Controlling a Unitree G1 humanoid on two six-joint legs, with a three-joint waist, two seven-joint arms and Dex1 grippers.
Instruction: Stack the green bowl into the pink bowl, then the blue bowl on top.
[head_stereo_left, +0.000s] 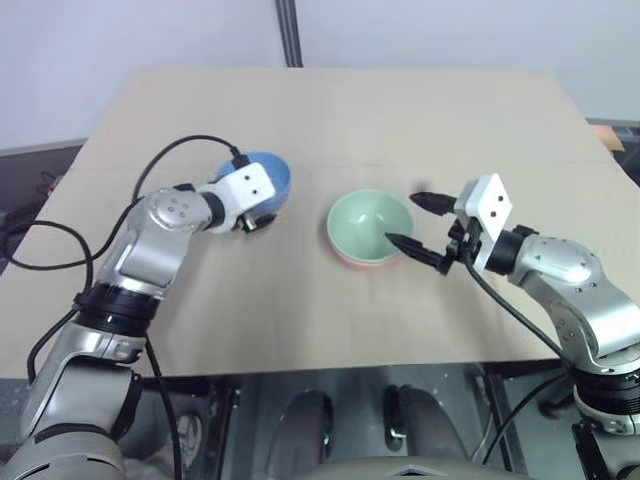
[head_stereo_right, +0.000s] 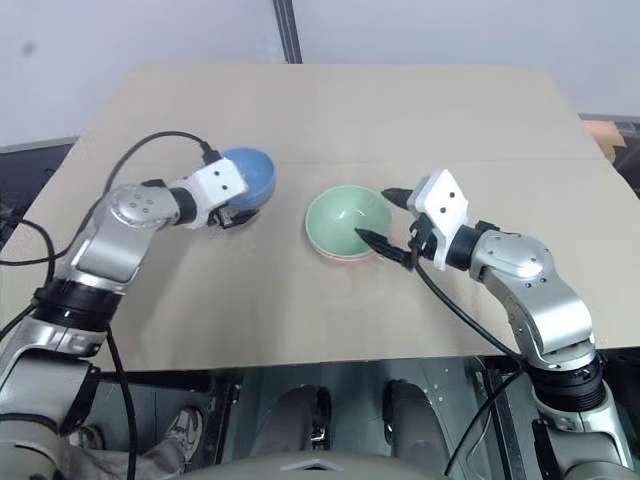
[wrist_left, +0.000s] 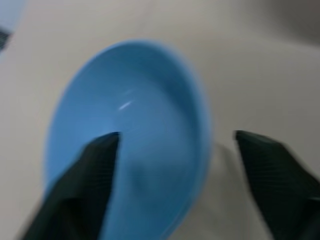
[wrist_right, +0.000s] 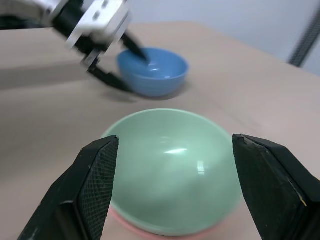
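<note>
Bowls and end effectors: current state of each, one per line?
Pale mint-green plastic bowl: upright, nested in the pink one.
Salmon-pink plastic bowl: upright on the table, under the green bowl.
Light sky-blue plastic bowl: upright on the table, apart from the stack.
Left end effector: open, fingers straddling the blue bowl's rim.
Right end effector: open, holding nothing, beside the stack.

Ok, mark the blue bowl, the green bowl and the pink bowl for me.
blue bowl (wrist_right: 152, 70), right wrist view, inside bottom.
green bowl (head_stereo_left: 370, 220), left eye view, inner wall.
pink bowl (wrist_right: 131, 226), right wrist view, rim showing under the green bowl.
</note>
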